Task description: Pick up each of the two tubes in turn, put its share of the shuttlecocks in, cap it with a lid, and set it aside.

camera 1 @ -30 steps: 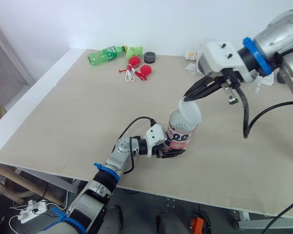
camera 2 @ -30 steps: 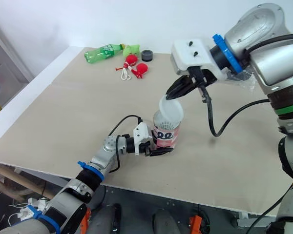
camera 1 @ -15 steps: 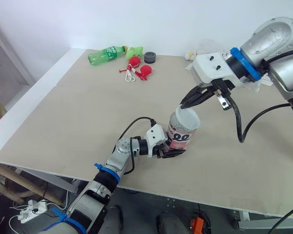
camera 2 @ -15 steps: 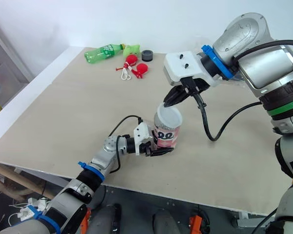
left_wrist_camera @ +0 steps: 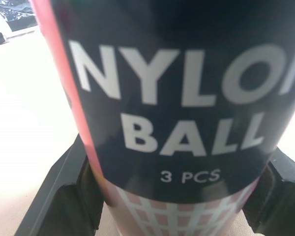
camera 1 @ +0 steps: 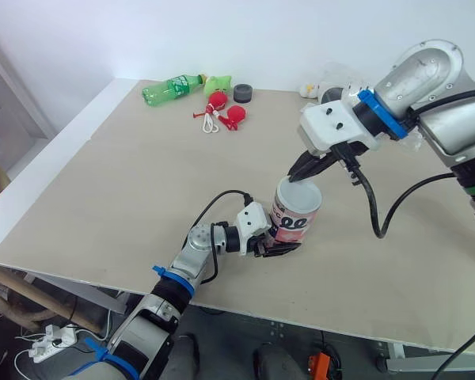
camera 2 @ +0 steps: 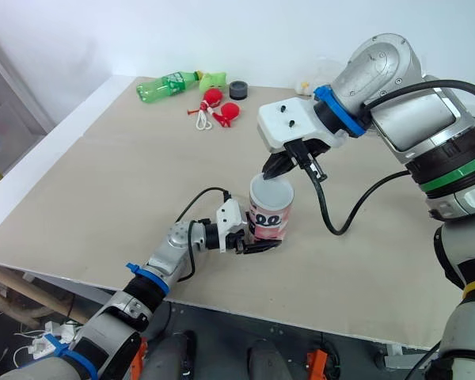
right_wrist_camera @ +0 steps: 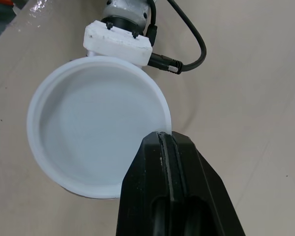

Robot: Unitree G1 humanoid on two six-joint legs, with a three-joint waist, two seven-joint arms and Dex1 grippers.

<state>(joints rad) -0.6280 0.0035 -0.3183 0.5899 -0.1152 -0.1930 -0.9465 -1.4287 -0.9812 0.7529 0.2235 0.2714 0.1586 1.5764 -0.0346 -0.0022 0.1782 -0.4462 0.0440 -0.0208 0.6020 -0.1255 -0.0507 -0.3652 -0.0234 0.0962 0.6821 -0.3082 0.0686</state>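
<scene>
Beige table (camera 1: pixel 127 174), white wall behind its far edge; green bottle (camera 1: pixel 170 87) lies by that edge. Tube (camera 1: pixel 294 222) upright near the front edge, clamped between my left gripper (camera 1: pixel 279 244) fingers. My right gripper (camera 1: pixel 296 174) pinches the white lid (right_wrist_camera: pixel 96 147) by its rim, atop the tube.

Tube (camera 1: pixel 294 218) pink-checked, black band, white lettering; lid (right_wrist_camera: pixel 96 152) white; bottle (camera 1: pixel 168 88) green.
</scene>
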